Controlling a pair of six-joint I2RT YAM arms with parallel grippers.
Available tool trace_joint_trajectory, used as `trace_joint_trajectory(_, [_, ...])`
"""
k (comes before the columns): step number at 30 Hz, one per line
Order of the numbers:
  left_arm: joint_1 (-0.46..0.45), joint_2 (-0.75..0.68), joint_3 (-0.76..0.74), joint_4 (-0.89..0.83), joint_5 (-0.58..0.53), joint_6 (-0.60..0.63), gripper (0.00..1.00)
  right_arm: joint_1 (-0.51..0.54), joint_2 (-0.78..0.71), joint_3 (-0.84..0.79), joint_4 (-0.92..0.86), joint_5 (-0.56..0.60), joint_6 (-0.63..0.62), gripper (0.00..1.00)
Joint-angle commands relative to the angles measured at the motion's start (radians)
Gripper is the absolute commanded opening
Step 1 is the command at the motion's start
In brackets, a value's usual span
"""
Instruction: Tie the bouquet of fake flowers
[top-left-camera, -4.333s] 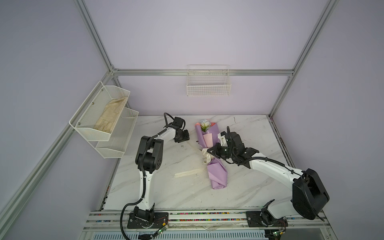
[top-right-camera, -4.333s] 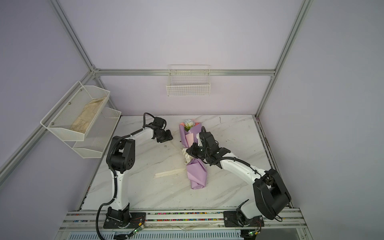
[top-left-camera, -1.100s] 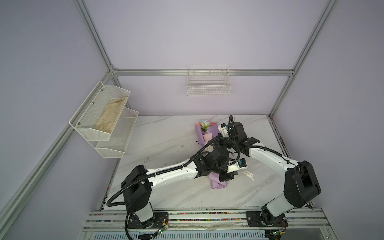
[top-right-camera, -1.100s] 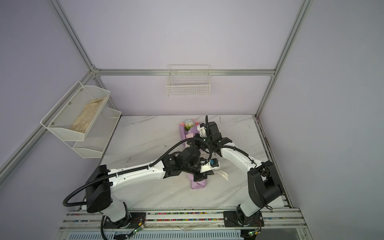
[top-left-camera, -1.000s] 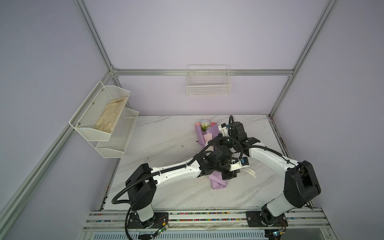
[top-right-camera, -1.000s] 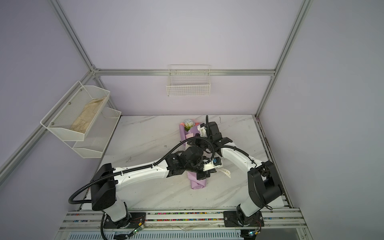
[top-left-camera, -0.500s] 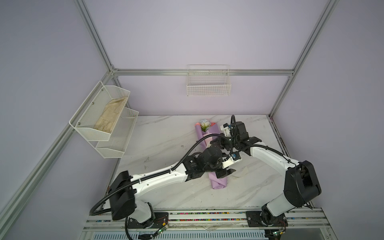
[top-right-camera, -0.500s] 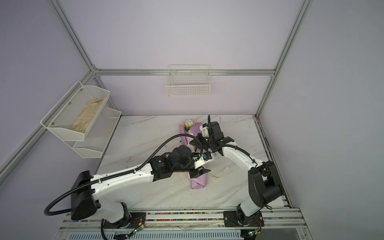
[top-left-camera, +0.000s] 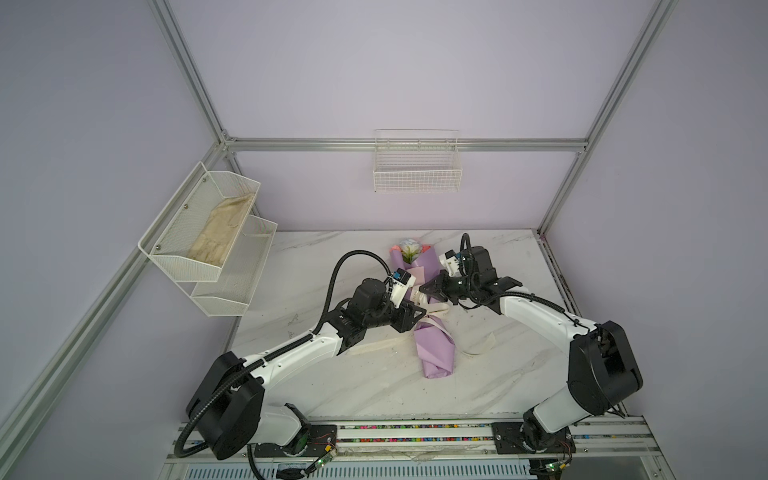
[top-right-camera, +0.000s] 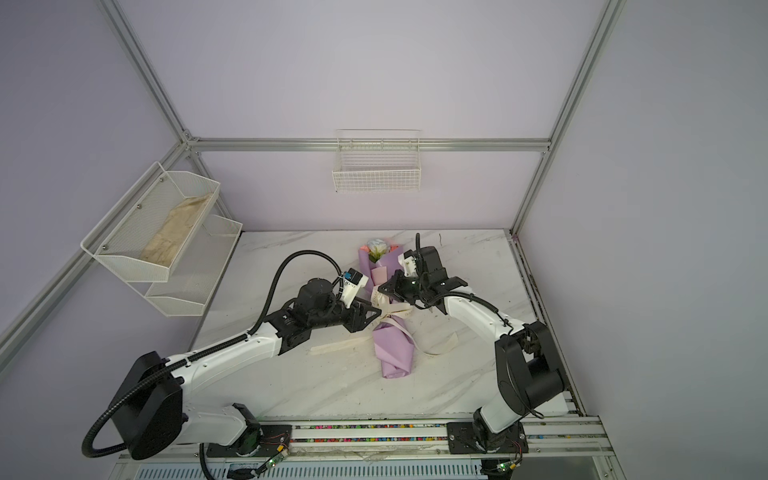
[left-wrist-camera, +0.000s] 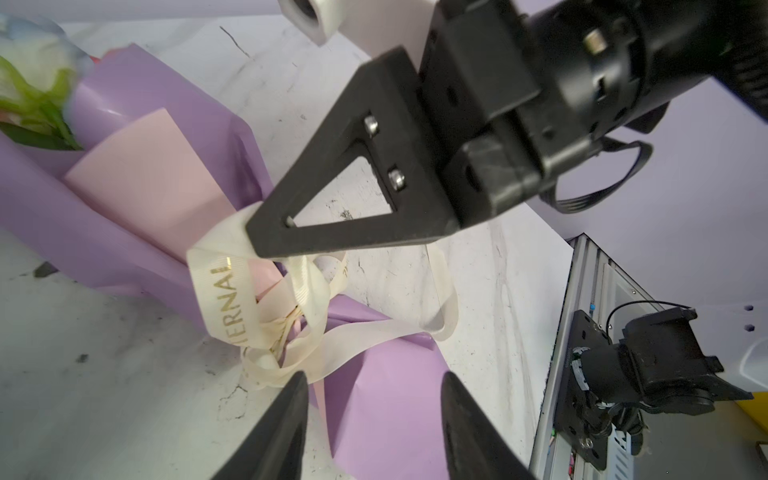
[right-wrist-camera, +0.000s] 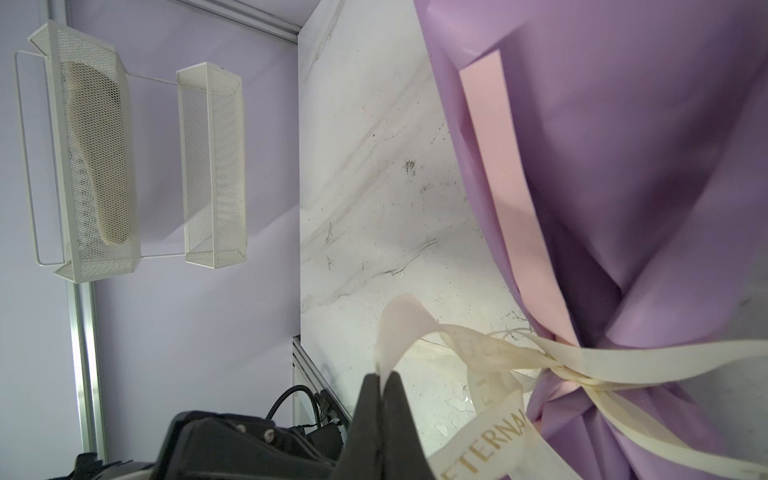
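The bouquet of fake flowers lies on the marble table in lilac wrap, with its blooms at the far end. A cream ribbon with gold letters is knotted round its middle. My right gripper is shut on a loop of that ribbon, just above the knot. My left gripper stands open at the bouquet's left side. Nothing sits between its fingers, and lilac paper shows below the gap.
Loose ribbon tails lie on the table to the right and left of the wrap. A two-tier mesh shelf hangs on the left wall and a wire basket on the back wall. A rail runs along the front edge.
My left gripper has opened, let go of the ribbon and drawn back from the bouquet's right side to its left. The right gripper has kept its grip on the ribbon.
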Motion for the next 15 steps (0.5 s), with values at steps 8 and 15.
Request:
trace_joint_trajectory(8, [0.051, 0.149, 0.082, 0.285, 0.136, -0.144, 0.47, 0.004, -0.042, -0.009, 0.030, -0.023, 0.017, 0.00])
trace_joint_trajectory(15, [0.056, 0.185, 0.110, 0.336, 0.149, -0.144, 0.47, 0.004, -0.042, -0.015, 0.028, -0.026, 0.014, 0.00])
